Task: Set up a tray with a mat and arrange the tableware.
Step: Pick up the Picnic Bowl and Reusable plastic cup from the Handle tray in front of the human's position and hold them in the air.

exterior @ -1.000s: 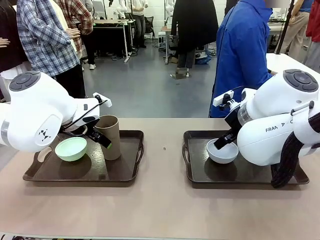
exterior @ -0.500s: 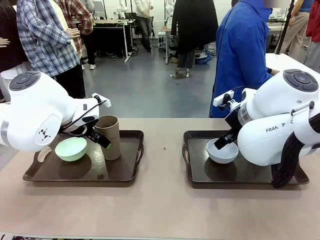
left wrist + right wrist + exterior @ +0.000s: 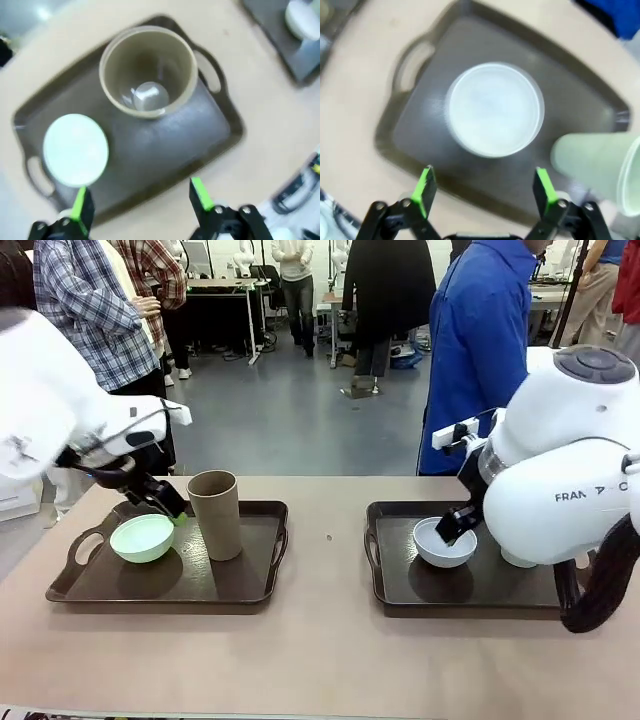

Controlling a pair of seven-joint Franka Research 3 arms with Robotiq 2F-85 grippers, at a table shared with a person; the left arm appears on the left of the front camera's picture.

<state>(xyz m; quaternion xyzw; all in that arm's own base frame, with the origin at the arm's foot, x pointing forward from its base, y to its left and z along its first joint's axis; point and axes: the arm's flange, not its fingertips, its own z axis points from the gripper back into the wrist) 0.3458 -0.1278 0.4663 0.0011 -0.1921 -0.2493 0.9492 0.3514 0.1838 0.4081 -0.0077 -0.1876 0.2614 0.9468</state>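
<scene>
Left arm has backed off and lifted: a second ago its fingers sat right against the tan-brown cup (image 3: 215, 513), now the left gripper (image 3: 140, 200) hangs above the left tray (image 3: 255, 585), jaws spread, holding nothing. The cup stands upright on that tray by itself, just beside the mint green bowl (image 3: 142, 537), apart from it. Right arm has also risen a bit. The right gripper (image 3: 485, 187) is spread wide over the pale blue-white bowl (image 3: 494, 107) and not touching it. That bowl sits in the near-left part of the right tray (image 3: 470, 592), and the pale green cup (image 3: 592, 162) is close beside it on the same tray. My read: both releases are done and both arms are clearing out, so the tableware placing looks about finished. Mat: both tray floors look dark and flat, and I can't tell if a mat is in either one. Count: 2 trays, 2 bowls, 2 cups, split one bowl plus one cup per tray. The left tray's set is spaced fine. The right tray's cup is mostly hidden behind the arm in the front view, so check it's upright before calling it done. A person in blue (image 3: 480, 350) stands at the far side, not reaching in.
</scene>
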